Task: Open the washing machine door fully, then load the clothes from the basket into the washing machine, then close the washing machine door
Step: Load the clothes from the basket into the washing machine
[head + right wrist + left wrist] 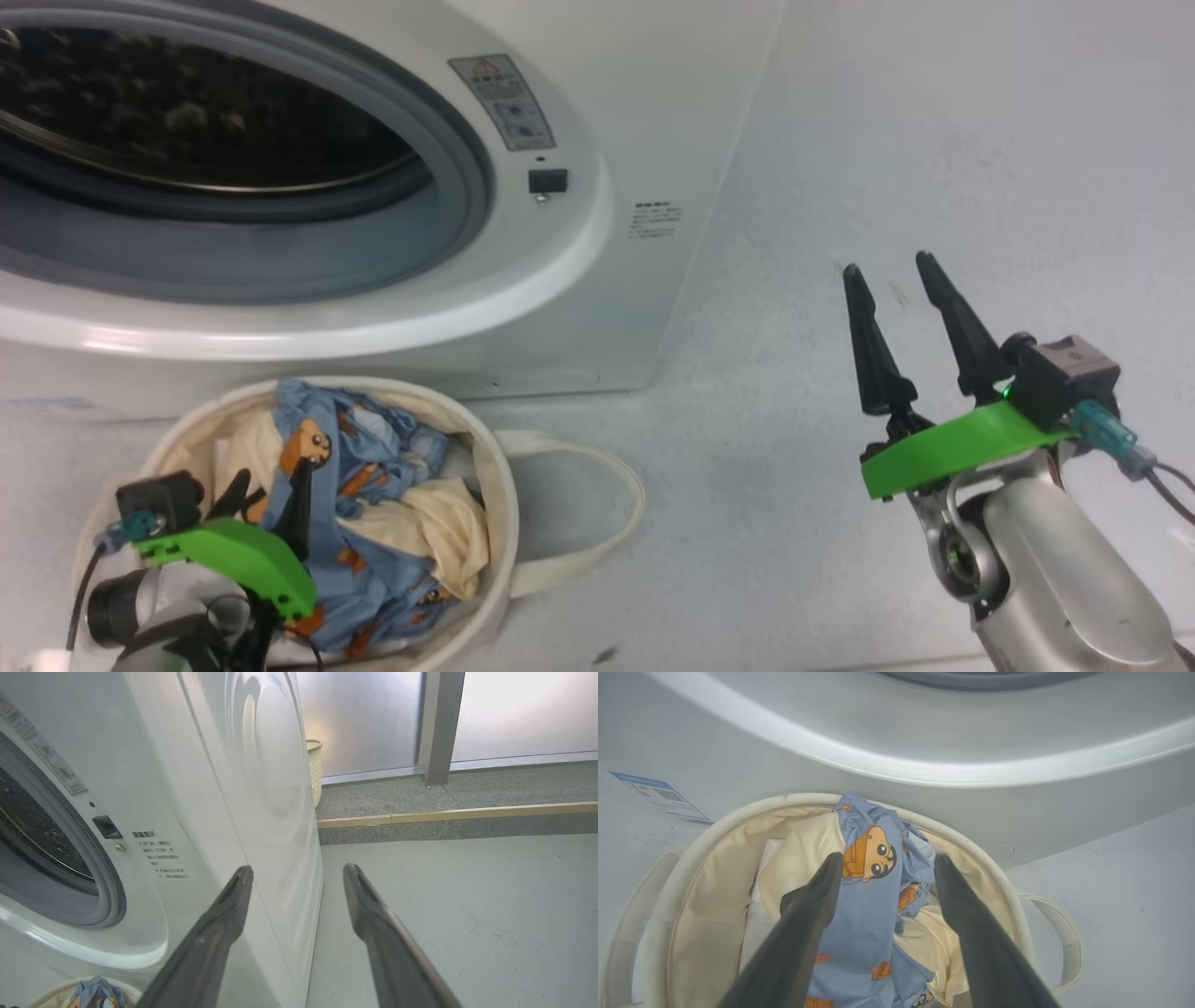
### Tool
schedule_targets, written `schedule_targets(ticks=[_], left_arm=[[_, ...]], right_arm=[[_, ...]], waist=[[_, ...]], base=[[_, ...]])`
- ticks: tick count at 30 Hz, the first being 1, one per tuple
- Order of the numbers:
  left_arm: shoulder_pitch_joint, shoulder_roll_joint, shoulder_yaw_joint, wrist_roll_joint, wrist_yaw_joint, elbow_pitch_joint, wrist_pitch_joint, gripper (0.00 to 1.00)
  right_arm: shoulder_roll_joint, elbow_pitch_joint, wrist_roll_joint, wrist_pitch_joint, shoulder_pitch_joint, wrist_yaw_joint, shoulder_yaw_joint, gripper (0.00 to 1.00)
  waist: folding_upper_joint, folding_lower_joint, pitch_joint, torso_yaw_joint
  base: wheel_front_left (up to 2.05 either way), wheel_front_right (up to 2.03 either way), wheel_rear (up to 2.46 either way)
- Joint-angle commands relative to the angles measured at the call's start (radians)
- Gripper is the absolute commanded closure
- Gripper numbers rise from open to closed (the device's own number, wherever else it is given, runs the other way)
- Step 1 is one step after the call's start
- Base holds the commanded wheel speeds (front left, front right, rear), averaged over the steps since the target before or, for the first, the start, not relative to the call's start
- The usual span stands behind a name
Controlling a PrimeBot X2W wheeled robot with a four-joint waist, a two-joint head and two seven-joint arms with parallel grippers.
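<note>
The white washing machine (597, 308) fills the upper left of the head view, its round mouth uncovered, with grey gasket and dark steel drum (177, 112) showing; the washing machine door is out of view. Below it stands the cream basket (495, 485) holding the clothes (383, 523): light-blue cartoon-boy-print fabric over a cream-yellow garment. My left gripper (271, 490) hangs open just above the basket's left side; in the left wrist view its fingers straddle the blue fabric (873, 905) without clamping it. My right gripper (892, 271) stands open and empty over bare floor, right of the machine (196, 788).
One loop handle (607, 513) of the basket lies on the grey floor toward the right. Beyond the machine's side panel a woven bin (315, 770) stands by a raised step (448, 812) and frosted glass wall. Open floor spreads to the right.
</note>
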Motion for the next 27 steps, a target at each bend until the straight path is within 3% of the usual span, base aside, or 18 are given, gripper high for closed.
schedule_targets(ticks=[1,10,27], left_arm=[[-0.02,0.029,0.022,-0.014,-0.006,-0.001,-0.001,0.0],[-0.098,0.059,-0.043,-0.056,-0.006,0.12,0.009,0.0],[-0.162,0.116,-0.074,-0.096,0.011,0.173,0.093,0.0]], right_arm=[[-0.012,-0.035,-0.011,-0.012,-0.018,0.001,0.015,0.0],[-0.038,-0.07,-0.037,-0.012,-0.059,0.001,0.005,0.0],[-0.033,-0.165,-0.08,-0.012,-0.054,0.001,-0.065,0.0]], waist=[[0.0,-0.0002,0.031,-0.018],[0.0,-0.0002,0.137,-0.067],[0.0,-0.0002,0.296,-0.147]], base=[[0.0,0.0,0.0],[0.0,0.0,0.0],[0.0,0.0,0.0]])
